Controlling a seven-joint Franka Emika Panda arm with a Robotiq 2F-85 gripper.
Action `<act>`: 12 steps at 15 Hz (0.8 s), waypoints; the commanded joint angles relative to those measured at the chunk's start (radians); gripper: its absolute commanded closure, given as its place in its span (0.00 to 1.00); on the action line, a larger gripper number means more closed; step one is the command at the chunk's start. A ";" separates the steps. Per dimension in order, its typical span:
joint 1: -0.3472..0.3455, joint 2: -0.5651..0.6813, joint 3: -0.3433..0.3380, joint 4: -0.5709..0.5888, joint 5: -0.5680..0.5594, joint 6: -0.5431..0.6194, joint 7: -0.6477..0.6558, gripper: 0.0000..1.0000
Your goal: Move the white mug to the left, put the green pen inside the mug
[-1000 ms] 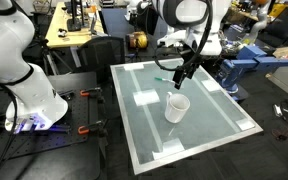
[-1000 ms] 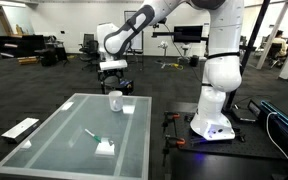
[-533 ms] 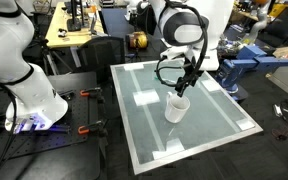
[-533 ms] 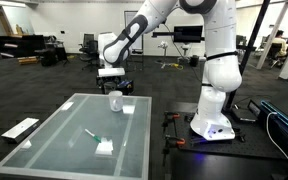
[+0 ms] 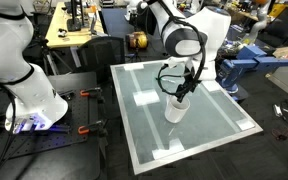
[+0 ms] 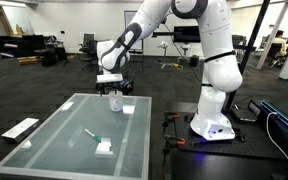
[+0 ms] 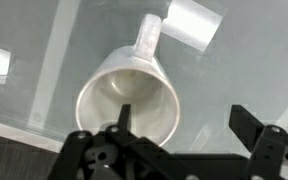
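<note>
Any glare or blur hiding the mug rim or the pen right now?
Wrist view: slightly soft, but the white mug rim reads clearly. There are pale reflections on the glossy table, and the open gripper shows as a dark silhouette. Exterior view: the green pen is only a thin, small streak, with no strong glare on it.

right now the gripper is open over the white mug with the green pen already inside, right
No: the green pen lies on the table, apart from the white mug, as an exterior view shows. The gripper is open over the white mug.
</note>
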 commanded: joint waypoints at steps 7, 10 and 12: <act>0.050 0.096 -0.042 0.073 0.021 -0.003 0.031 0.16; 0.056 0.105 -0.047 0.079 0.021 0.002 0.032 0.41; 0.058 0.105 -0.050 0.081 0.020 0.001 0.038 0.57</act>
